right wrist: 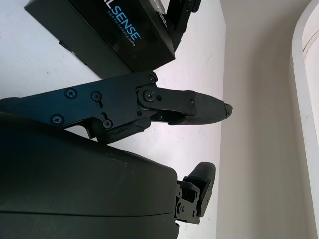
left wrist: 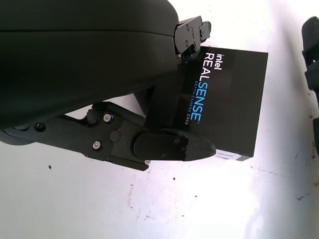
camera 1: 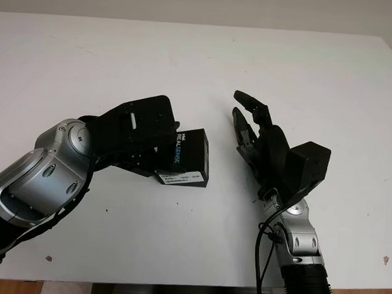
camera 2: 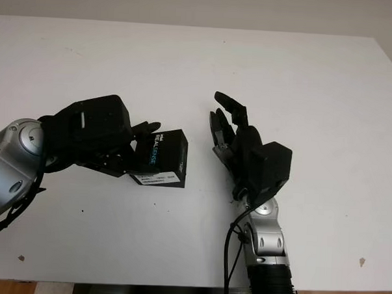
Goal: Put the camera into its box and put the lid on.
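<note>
I see the box (camera 1: 186, 158), a closed black rectangular carton with "intel REALSENSE" printed in white and blue along its top face and a white label on the side facing me. It sits on the white table (camera 1: 199, 62), roughly mid-table and a little toward my near edge.

My left hand (camera 1: 141, 135) is at the box's left end. The wrist view shows one finger (left wrist: 172, 147) lying across the box's near side and another finger at its far edge, so the fingers are closed around that end of the box; I cannot tell how firmly they press. The left forearm comes in from the bottom left, silver shell bent at the elbow.

My right hand (camera 1: 258, 133) is just to the right of the box, apart from it, holding nothing, with its palm turned toward the box and its fingers (camera 1: 250, 100) pointing away from me. Its forearm rises from the near table edge.
</note>
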`<state>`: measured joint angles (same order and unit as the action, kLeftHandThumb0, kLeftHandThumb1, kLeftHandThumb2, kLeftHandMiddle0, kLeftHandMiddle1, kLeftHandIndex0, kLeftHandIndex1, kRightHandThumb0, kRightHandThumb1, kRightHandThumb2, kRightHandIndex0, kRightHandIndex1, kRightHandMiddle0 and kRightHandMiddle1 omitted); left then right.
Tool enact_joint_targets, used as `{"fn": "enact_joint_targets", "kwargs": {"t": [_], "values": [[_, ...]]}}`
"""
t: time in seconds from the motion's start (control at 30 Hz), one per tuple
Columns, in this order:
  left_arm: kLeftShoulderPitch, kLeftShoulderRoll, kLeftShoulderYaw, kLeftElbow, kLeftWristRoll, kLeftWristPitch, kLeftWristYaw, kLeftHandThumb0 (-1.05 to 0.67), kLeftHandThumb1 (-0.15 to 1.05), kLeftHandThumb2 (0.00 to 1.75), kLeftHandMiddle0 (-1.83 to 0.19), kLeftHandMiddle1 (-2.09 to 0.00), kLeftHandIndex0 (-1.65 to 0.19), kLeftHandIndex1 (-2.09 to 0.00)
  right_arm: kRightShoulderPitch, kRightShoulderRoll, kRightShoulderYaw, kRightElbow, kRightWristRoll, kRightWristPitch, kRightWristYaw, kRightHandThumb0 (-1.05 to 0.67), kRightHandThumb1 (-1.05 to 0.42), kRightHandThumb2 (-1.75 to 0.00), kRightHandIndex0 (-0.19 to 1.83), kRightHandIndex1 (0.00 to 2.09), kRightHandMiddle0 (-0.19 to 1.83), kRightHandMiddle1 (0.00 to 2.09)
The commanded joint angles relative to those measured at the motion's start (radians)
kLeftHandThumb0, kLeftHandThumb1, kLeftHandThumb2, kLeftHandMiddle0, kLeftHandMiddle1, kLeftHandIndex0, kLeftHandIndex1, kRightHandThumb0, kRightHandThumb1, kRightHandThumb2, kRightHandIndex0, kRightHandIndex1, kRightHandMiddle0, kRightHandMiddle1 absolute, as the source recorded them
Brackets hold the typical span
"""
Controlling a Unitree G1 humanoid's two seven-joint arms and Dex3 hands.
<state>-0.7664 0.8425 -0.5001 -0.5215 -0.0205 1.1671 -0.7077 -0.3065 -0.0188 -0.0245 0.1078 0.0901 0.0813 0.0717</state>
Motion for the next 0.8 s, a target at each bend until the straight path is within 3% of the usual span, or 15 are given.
{"fn": "enact_joint_targets", "kwargs": {"t": [0.0, 0.3, 0.77], "values": [[-0.003, 0.011, -0.02, -0.017, 0.0, -0.004, -0.016, -0.56, 1.05, 0.31, 0.17, -0.24, 0.18, -0.13, -0.008, 0.005, -0.001, -0.002, 0.003, -0.008, 0.002, -0.66, -1.05, -0.44, 0.15, 0.05, -0.14, 0.81], [-0.004, 0.025, -0.026, -0.019, 0.012, -0.011, -0.025, -0.56, 1.05, 0.31, 0.19, -0.07, 0.19, -0.05, -0.012, 0.007, 0.008, 0.013, -0.003, -0.027, 0.006, -0.68, -1.05, -0.44, 0.16, 0.06, -0.11, 0.78], [-0.004, 0.025, -0.019, 0.051, 0.038, -0.079, -0.042, -0.57, 1.05, 0.34, 0.19, 0.0, 0.19, 0.0, -0.007, 0.012, 0.016, 0.012, -0.004, -0.038, 0.012, -0.69, -1.05, -0.43, 0.17, 0.06, -0.1, 0.78]]}}
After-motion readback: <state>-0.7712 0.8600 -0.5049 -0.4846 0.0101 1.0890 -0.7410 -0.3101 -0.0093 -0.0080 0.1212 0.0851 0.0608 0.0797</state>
